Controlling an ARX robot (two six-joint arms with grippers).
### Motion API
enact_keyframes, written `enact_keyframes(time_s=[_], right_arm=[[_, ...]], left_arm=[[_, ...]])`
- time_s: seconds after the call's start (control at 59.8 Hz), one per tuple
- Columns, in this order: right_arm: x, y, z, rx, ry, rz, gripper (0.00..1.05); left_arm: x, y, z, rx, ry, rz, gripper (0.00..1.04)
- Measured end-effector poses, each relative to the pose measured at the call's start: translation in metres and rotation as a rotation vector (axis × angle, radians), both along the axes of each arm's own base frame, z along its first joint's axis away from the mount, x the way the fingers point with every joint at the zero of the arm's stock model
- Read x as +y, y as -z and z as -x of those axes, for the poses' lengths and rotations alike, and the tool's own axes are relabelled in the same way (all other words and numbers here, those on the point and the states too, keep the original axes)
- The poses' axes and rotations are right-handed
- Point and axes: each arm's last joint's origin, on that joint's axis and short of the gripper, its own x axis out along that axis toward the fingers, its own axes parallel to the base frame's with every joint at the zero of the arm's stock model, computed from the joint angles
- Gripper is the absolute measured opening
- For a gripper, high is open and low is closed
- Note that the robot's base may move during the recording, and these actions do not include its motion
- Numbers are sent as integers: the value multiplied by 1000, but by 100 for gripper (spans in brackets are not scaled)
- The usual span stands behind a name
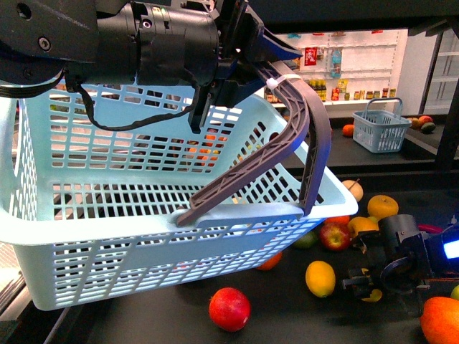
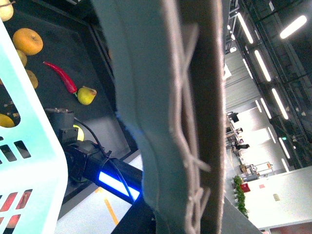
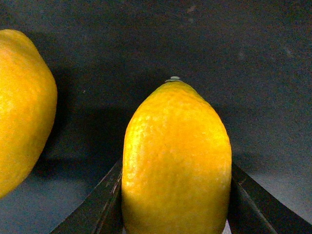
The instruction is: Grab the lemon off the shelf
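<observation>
Spotter: Right side, talk to me. Where were you?

Operator: Lower right of the front frame! I had the right gripper (image 1: 367, 285) down low over the dark shelf (image 1: 287, 322), in among the loose fruit.

Spotter: And the lemon?

Operator: Right between the fingers (image 3: 105, 204). On the wrist camera the lemon (image 3: 176, 161) filled the whole gap, stem nub pointing to the top of the picture. A black finger was pressed to each flank, and the jaws had closed in as far as the fruit allowed. From the front I only caught a sliver of yellow under the gripper, so I couldn't say whether it was clear of the shelf.

Spotter: Anything crowding it?

Operator: A second yellow fruit (image 3: 22, 107) sat just beside it, not touching. In the front view a red apple (image 1: 229, 308) lay near bottom centre, well apart from the gripper.

Spotter: Left arm?

Operator: Up along the top of the front frame. My left gripper (image 1: 267, 64) was clamped round the grey handle (image 1: 315, 136) of the pale blue basket (image 1: 143, 244). The basket hung tilted across the left and middle of the frame.
</observation>
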Motion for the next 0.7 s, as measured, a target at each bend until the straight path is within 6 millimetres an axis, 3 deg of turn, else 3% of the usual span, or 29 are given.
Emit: enact_keyframes(time_s=[0.167, 0.301, 0.385, 0.536, 0.703], right_arm=[[-4, -14, 9, -30, 0, -8, 47], [-12, -52, 19, -117, -12, -5, 47], [-18, -95, 26, -200, -29, -23, 47], [-25, -197, 47, -366, -41, -117, 46], [-14, -286, 77, -501, -91, -254, 46]], left_arm=[[0, 0, 0, 0, 0, 0, 8], [0, 0, 0, 0, 0, 0, 8], [0, 0, 0, 0, 0, 0, 8], [0, 0, 0, 0, 0, 0, 8], [0, 0, 0, 0, 1, 0, 8]])
